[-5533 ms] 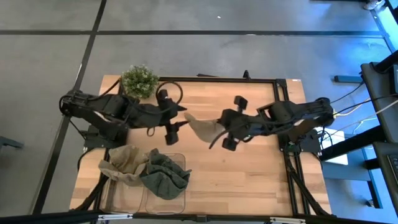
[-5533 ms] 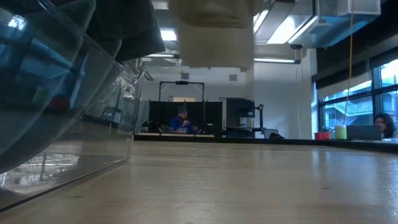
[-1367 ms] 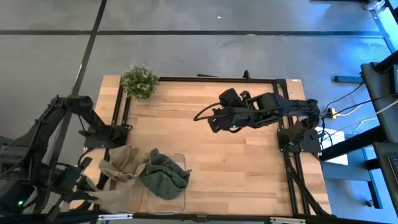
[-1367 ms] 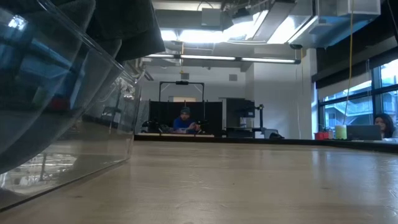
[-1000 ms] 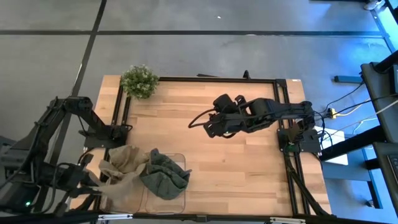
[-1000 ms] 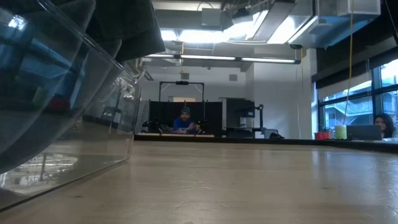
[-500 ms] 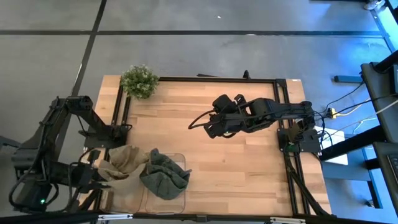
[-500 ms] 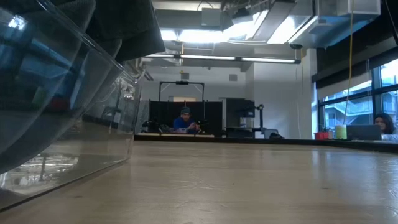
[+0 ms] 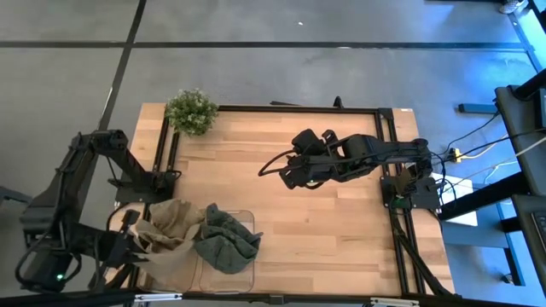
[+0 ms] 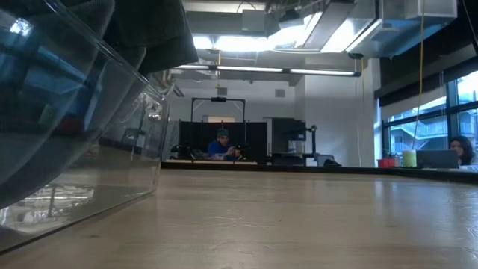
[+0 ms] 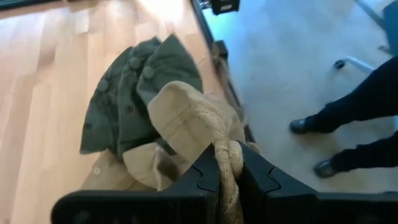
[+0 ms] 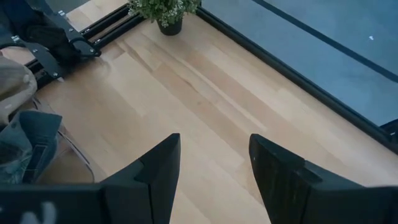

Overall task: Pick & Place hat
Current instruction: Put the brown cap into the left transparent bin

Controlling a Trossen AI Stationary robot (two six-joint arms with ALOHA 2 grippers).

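High view, left gripper off the table's near-left corner, pinched shut on tan hat over clear bin, right gripper hovering mid-table, jaws apart, empty.

Both jointed arms are showing matte black housings, with black cables looping loose along the links. The left gripper is presenting blocky black plastic fingers with notched inner edges; the right gripper is showing broad, smooth black fingers.

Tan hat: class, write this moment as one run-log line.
left gripper: shut on tan hat over clear bin | right gripper: open, empty, above table
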